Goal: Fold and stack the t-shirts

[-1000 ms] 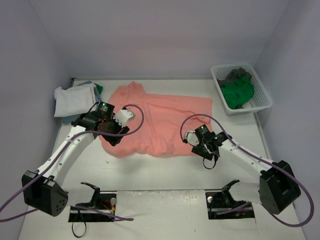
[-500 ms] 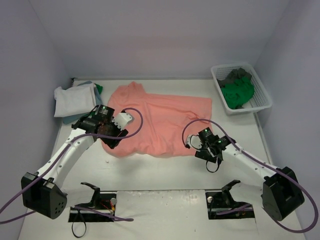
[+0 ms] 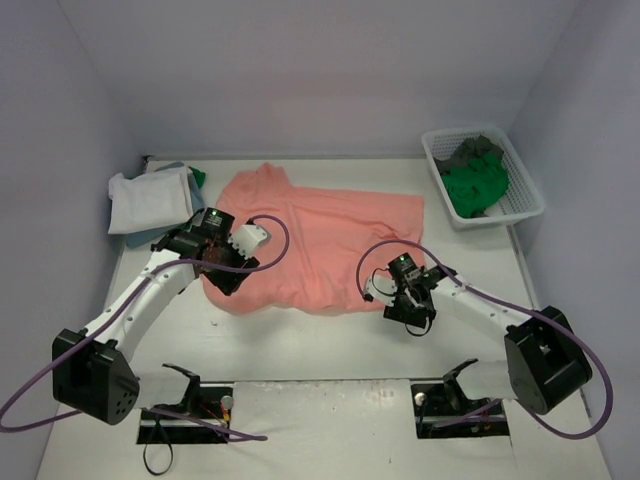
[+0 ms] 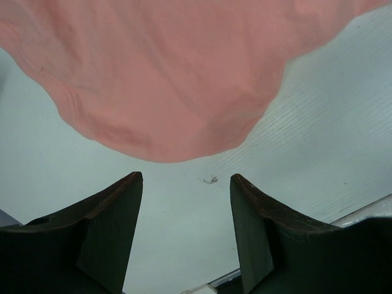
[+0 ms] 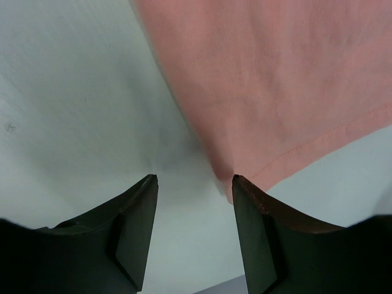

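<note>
"Since the salmon pink cloth t-shirt (image 3: 330,235) lies spread flat mid-table, which step is in hand?" asks the first watcher.

"The first fold of it, most likely," says the second. "The left gripper (image 3: 224,278) hangs at the shirt's seven o'clock corner, the right gripper (image 3: 408,310) at its five o'clock corner, both on the near hem."

"Do the jaws hold anything?"

"Nothing. In the left wrist view the jaws stand partly apart over bare white table (image 4: 343,153), the rounded pink corner just beyond the tips. The right jaws are parted alike, the stitched hem just beside one finger (image 5: 254,233); whether it touches cannot be told."

"And the other shirts?"

"A folded white t-shirt (image 3: 148,198) lies at ten o'clock. A bright green t-shirt (image 3: 475,185) and a dark grey t-shirt (image 3: 478,150) sit crumpled in the white plastic mesh basket (image 3: 528,190) at two o'clock, so the job looks about midway."

"What does the next move call for?"

"Each gripper probably has to ease forward and down until one finger slips under the hem, close on cloth alone, then lift both corners together toward twelve o'clock, level, so the fold lands square."
</note>
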Available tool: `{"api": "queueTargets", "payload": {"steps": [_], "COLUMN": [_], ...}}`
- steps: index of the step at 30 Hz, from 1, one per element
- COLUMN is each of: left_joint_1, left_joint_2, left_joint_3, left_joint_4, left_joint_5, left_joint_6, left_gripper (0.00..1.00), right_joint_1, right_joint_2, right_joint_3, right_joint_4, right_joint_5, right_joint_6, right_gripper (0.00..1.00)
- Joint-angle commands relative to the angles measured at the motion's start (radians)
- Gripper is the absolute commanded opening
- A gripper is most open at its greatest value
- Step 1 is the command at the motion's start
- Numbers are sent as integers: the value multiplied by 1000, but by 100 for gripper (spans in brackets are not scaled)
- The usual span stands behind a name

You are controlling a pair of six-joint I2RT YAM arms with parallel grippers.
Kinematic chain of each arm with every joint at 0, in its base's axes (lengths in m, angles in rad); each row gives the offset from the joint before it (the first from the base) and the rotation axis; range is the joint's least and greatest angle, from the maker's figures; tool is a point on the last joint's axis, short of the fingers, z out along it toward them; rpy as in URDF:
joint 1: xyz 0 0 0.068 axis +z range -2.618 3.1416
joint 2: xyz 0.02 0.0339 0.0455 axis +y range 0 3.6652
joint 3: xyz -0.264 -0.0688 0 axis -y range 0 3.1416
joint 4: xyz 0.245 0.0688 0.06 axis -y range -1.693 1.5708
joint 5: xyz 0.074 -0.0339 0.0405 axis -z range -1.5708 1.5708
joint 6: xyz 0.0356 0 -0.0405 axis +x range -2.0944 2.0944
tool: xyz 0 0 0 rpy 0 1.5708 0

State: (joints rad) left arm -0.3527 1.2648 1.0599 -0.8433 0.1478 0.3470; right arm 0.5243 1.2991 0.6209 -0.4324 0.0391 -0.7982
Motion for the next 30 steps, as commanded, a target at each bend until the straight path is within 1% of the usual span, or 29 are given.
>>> {"api": "queueTargets", "payload": {"steps": [1, 6, 9, 13, 17, 22, 23, 24, 25, 30], "left_joint_1": [1, 1, 1, 1, 1, 1, 1, 1, 1, 1], "left_joint_2": [8, 28, 28, 30, 22, 16, 16, 12, 10, -4], "left_joint_3": [54, 52, 45, 45, 43, 37, 34, 31, 26, -6], "left_joint_4": [35, 52, 59, 50, 44, 35, 33, 35, 33, 44], "left_joint_5": [-16, -16, -17, -22, -19, -17, -17, -16, -11, 13], "left_joint_6": [-6, -6, 0, 7, 6, 6, 6, 6, 4, 12], "left_gripper": [54, 54, 54, 54, 54, 54, 54, 54, 54, 54], "right_joint_1": [-1, -1, -1, -1, -1, -1, 0, -1, -1, -4], "right_joint_2": [20, 51, 71, 91, 114, 143, 146, 152, 155, 134], "right_joint_3": [51, 71, 83, 94, 99, 103, 105, 108, 115, 152], "right_joint_4": [0, 6, 7, 8, 7, 7, 7, 7, 9, 12], "right_joint_5": [-21, -30, -30, -25, -24, -27, -28, -30, -28, -68], "right_joint_6": [-12, -3, 7, 10, 11, 8, 8, 8, 11, 42], "right_gripper": [48, 46, 41, 39, 32, 29, 23, 19, 12, 0]}}
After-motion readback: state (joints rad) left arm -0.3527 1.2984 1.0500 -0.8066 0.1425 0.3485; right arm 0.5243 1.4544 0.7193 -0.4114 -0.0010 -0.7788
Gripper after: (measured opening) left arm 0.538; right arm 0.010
